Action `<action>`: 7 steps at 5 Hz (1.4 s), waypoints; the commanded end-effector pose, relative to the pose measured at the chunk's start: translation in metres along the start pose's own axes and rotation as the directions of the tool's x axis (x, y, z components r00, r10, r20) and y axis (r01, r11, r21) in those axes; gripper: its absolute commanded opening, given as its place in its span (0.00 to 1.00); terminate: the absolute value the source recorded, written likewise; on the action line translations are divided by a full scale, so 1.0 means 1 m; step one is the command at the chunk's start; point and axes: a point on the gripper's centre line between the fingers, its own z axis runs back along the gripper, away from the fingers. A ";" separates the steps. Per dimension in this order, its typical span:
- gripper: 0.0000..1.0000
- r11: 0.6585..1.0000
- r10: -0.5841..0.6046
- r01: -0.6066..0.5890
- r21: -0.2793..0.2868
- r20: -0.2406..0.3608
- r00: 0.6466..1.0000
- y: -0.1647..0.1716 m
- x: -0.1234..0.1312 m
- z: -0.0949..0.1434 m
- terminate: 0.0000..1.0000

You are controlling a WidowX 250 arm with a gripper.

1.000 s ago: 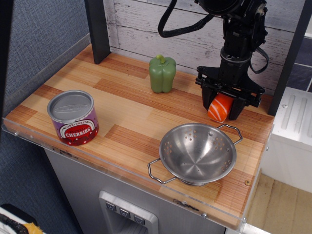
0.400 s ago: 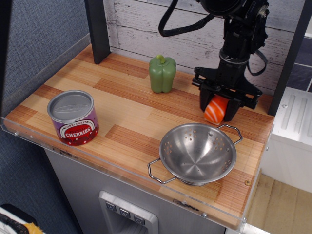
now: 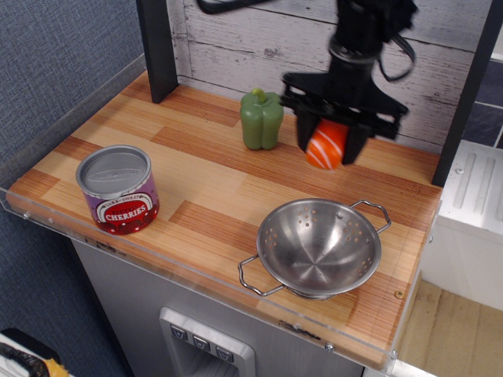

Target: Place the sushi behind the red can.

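My black gripper (image 3: 328, 149) is shut on the sushi (image 3: 326, 145), an orange block with white stripes, and holds it in the air above the back of the wooden counter, right of the green pepper. The red can (image 3: 117, 188) with a silver lid and a "CHERRIES" label stands upright at the front left of the counter, far to the left of the gripper.
A green bell pepper (image 3: 262, 118) stands at the back middle. A steel colander (image 3: 318, 247) with handles sits at the front right. A dark post (image 3: 157, 47) rises at the back left, with a plank wall behind it. The counter's front edge (image 3: 196, 279) is clear plastic.
The gripper has lifted the sushi off the counter's back right and carried it up and to the left, towards the pepper.
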 end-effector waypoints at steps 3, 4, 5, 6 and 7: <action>0.00 0.980 0.199 -0.199 0.008 0.026 0.980 0.128 -0.014 0.025 0.00; 0.00 0.967 0.253 -0.253 -0.020 0.020 0.967 0.161 -0.020 0.018 0.00; 0.00 0.955 0.296 -0.296 0.004 -0.034 0.955 0.180 -0.021 0.007 0.00; 0.00 0.955 0.290 -0.282 0.086 -0.095 0.952 0.186 -0.017 -0.009 0.00; 0.00 0.977 0.204 -0.194 0.085 -0.144 0.968 0.190 -0.014 -0.024 0.00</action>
